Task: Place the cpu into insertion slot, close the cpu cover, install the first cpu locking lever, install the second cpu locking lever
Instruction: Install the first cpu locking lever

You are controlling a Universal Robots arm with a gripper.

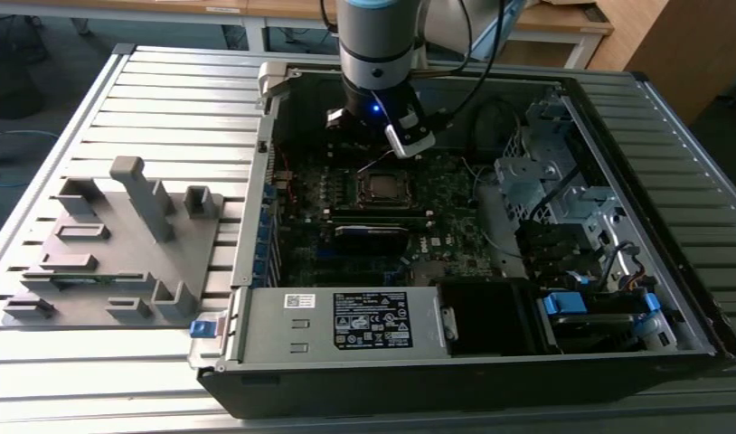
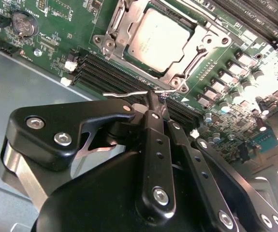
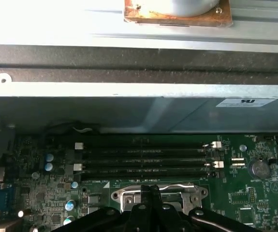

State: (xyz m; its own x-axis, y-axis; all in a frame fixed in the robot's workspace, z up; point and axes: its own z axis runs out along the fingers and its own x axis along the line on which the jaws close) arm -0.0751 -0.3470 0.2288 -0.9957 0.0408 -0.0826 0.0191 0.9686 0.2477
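The cpu (image 2: 158, 38) lies flat in the insertion slot (image 1: 386, 187) on the green motherboard, its dull silver top showing. The cpu cover (image 2: 115, 36), a silver frame, lies closed down around it; its edge also shows in the first wrist view (image 3: 187, 191). A thin silver wire locking lever (image 2: 122, 94) stands out from the socket's side over the memory slots. My gripper (image 2: 153, 96) is shut, its black tips right against that lever. In the exterior view the gripper (image 1: 378, 163) hangs just behind the socket, inside the open computer case.
Long black memory slots (image 3: 143, 154) run beside the socket. A grey power supply (image 1: 344, 316) fills the case's near side. The drive cage (image 1: 549, 190) and cables stand at the exterior view's right. A grey fixture plate (image 1: 115, 244) lies on the slatted table at the left.
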